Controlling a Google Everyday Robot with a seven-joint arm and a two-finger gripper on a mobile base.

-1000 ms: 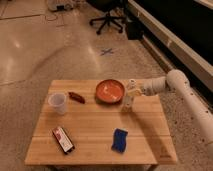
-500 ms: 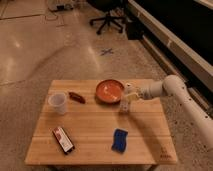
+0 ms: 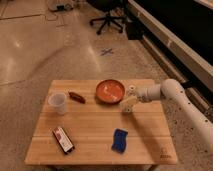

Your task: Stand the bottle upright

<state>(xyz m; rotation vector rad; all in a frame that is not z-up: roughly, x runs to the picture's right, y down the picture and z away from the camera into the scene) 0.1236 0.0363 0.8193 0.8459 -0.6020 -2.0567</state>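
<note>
The bottle [image 3: 128, 104] is small and white. It sits just right of the orange bowl [image 3: 110, 91], near the table's right side, leaning slightly with its base close to the wood. My gripper [image 3: 131, 95] comes in from the right on a white arm and is shut on the bottle's upper part. I cannot make out the label.
On the wooden table [image 3: 95, 125] are a translucent cup [image 3: 58, 102] at the left, a small reddish-brown item [image 3: 76, 96] beside it, a dark packet [image 3: 63, 139] at the front left and a blue sponge [image 3: 119, 140] at the front. An office chair [image 3: 107, 20] stands on the floor behind.
The arm has reached a little further left and lower, and the bottle has moved down with it toward the tabletop beside the bowl.
</note>
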